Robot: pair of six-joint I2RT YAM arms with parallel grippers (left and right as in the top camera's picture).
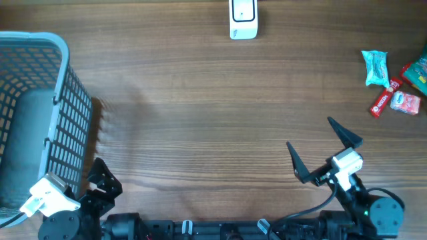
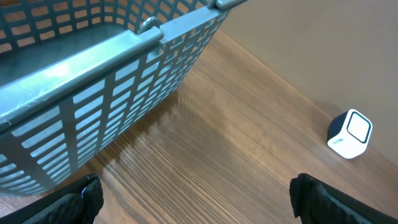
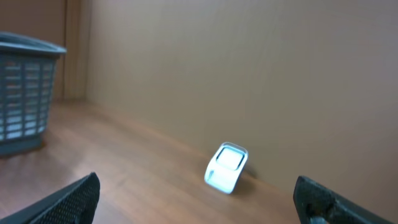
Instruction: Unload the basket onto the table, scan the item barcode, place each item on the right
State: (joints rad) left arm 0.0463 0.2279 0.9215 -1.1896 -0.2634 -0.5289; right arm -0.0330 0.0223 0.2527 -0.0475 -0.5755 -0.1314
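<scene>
Several small packaged items lie at the table's right edge: a teal packet (image 1: 375,68), a red bar (image 1: 385,98), a pale pink packet (image 1: 405,103) and a green pack (image 1: 419,72) cut off by the frame. No barcode can be made out on them. A white scanner (image 1: 243,19) stands at the far middle edge, also seen as the white scanner (image 2: 349,134) and the white scanner (image 3: 226,168) in the wrist views. My right gripper (image 1: 321,148) is open and empty near the front right, well short of the items. My left gripper (image 1: 93,190) is open and empty beside the basket.
A grey-blue slatted basket (image 1: 73,113) fills the left side, its wall close to the left arm; the basket (image 2: 93,56) looms over the left wrist view. Bare wooden tabletop (image 1: 200,120) spans the middle. A wall rises behind the scanner.
</scene>
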